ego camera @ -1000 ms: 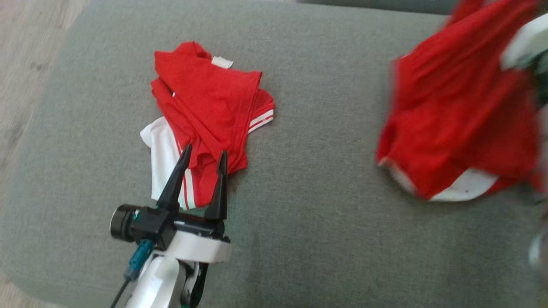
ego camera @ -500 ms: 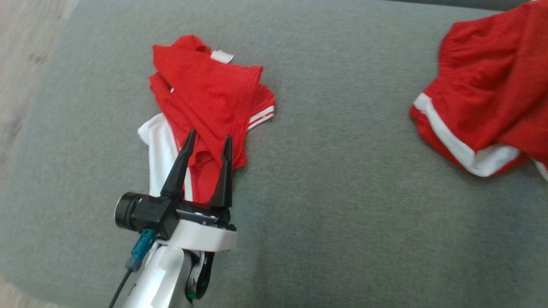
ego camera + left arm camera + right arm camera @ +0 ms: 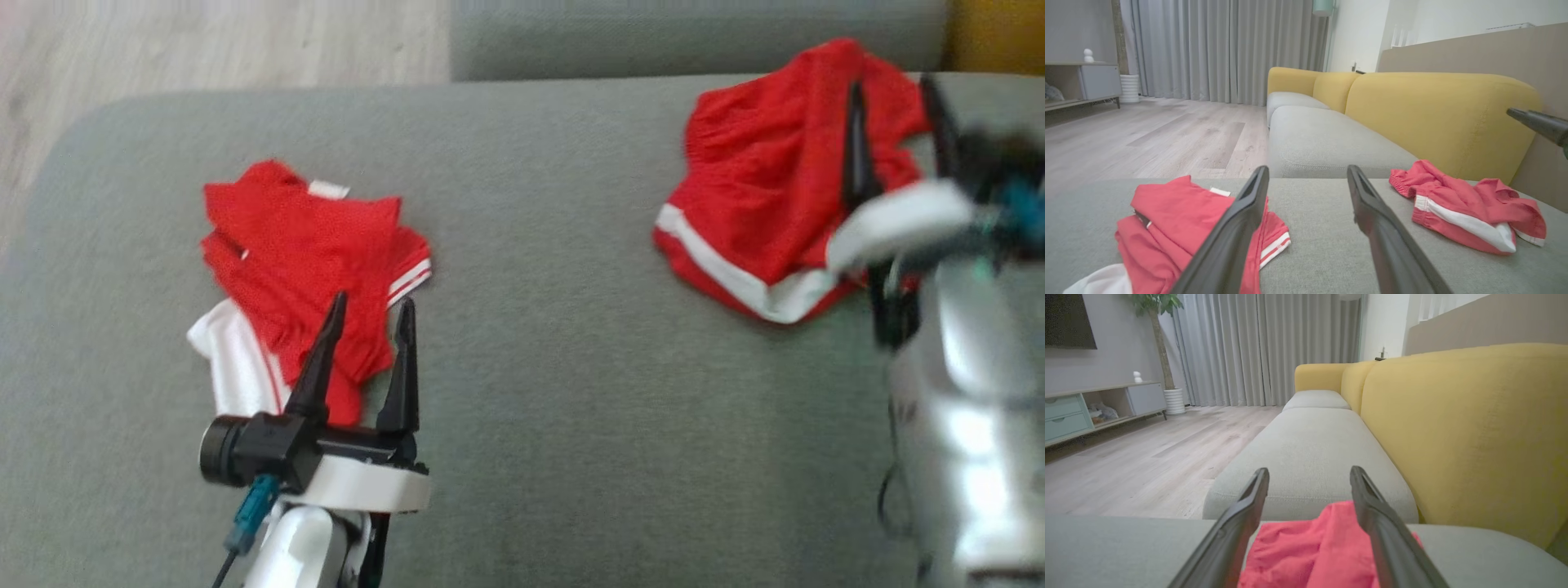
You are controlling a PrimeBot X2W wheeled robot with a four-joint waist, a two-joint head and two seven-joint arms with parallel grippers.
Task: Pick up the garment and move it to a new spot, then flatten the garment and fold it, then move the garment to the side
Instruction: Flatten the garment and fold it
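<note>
Grey sofa seating fills the foreground: a broad seat cushion point(image 3: 555, 408) with a pale wooden floor point(image 3: 204, 41) beyond its far left corner and a yellow backrest point(image 3: 1437, 110) rising along its right side. Long grey curtains point(image 3: 1224, 49) hang at the back of the room.

The garment point(image 3: 759, 188), red with a white band along one hem, lies crumpled near the cushion's far edge, toward the right corner (its elastic waist faces left). The right gripper point(image 3: 890, 86) hangs over it with its two dark fingers spread wide and nothing between them. In the right wrist view the red cloth lies low between the fingers; whether the tips touch it cannot be told, as the head view is blurred there.

A folded red pile point(image 3: 302, 237) with white stripes on one sleeve sits toward the cushion's left edge, well apart from the garment, on top of a white piece point(image 3: 229, 359) that sticks out at its near side. The left gripper point(image 3: 372, 300) hovers above the near end of this pile, jaws apart and empty.
</note>
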